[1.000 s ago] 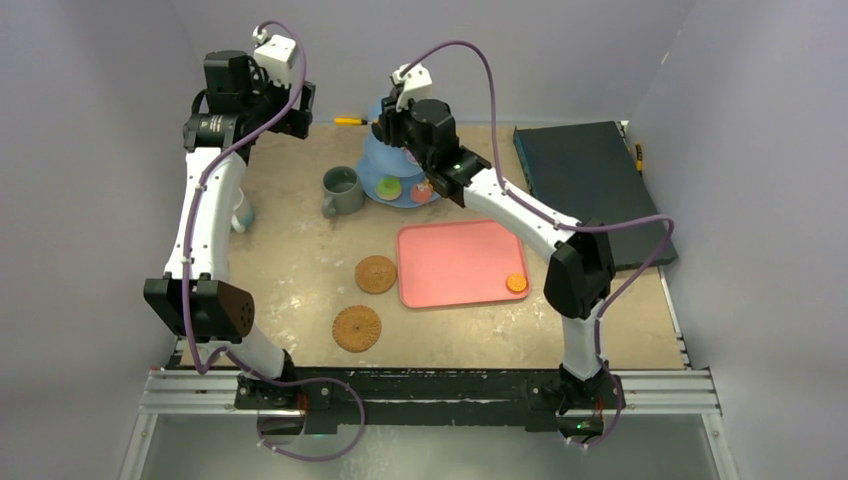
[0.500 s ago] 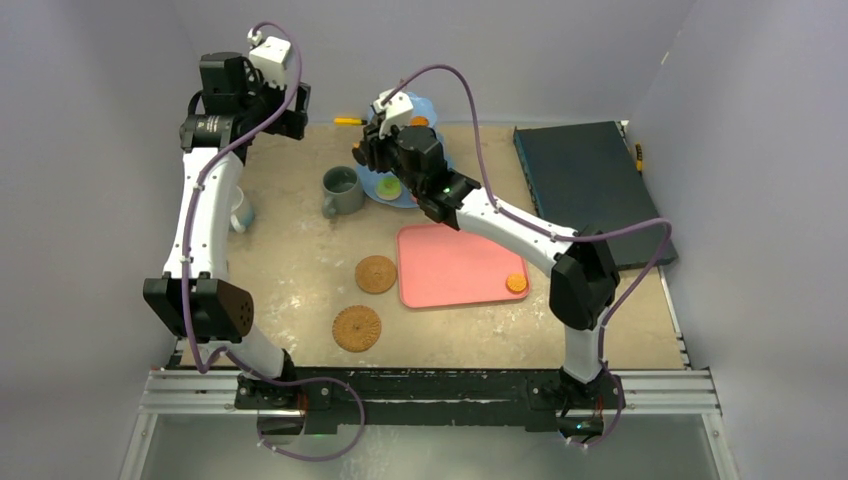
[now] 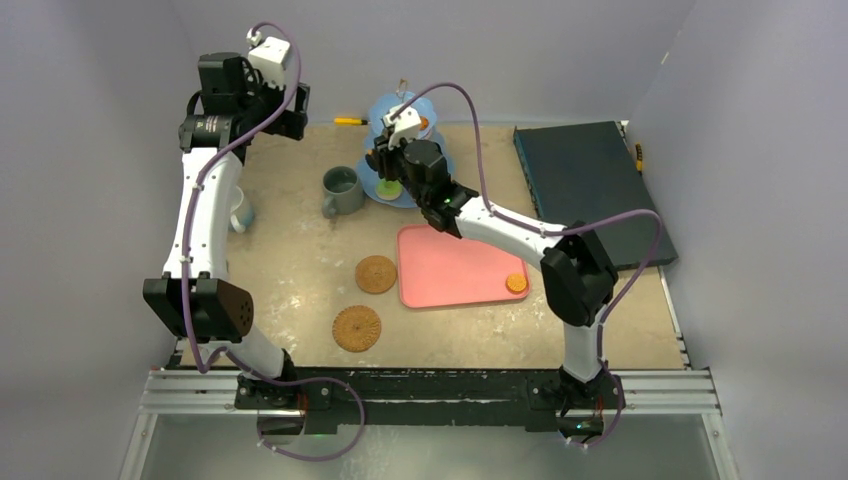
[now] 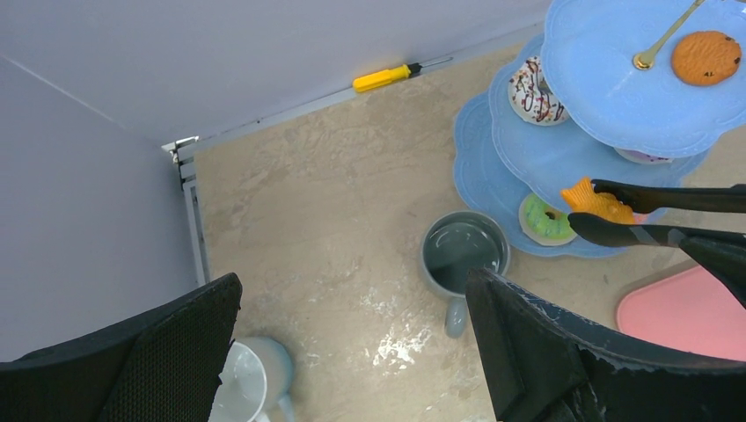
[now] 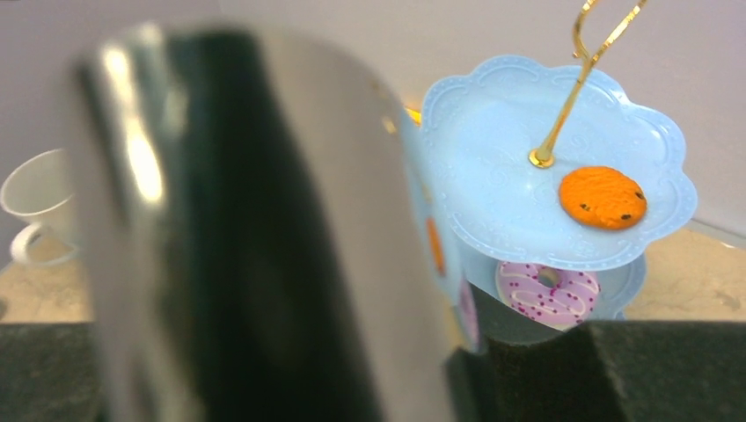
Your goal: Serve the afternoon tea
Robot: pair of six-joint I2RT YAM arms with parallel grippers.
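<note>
The blue three-tier stand [image 3: 400, 106] stands at the back middle, also in the left wrist view [image 4: 616, 105] and the right wrist view [image 5: 493, 176]. An orange cookie [image 4: 705, 57] lies on its top tier, a white sprinkled doughnut [image 4: 535, 90] on the middle tier and a green doughnut [image 4: 545, 218] on the bottom tier. My right gripper [image 3: 392, 168] is shut on black tongs [image 4: 669, 215], which pinch an orange fish-shaped pastry [image 4: 598, 200] at the middle tier's edge. My left gripper [image 4: 352, 352] is open and empty, high over the back left. The grey-green mug [image 3: 342, 190], the white mug [image 3: 240, 212] and two woven coasters [image 3: 376, 274] [image 3: 357, 327] sit on the table.
A pink tray [image 3: 460, 263] holds one orange doughnut [image 3: 516, 283] at its right corner. A dark mat [image 3: 590, 180] lies at the back right. A yellow screwdriver [image 3: 350, 121] lies along the back wall. Walls close in on the left, back and right.
My right gripper with the tongs has moved a little toward the front and lower, uncovering the top tier. The left arm has barely moved.
</note>
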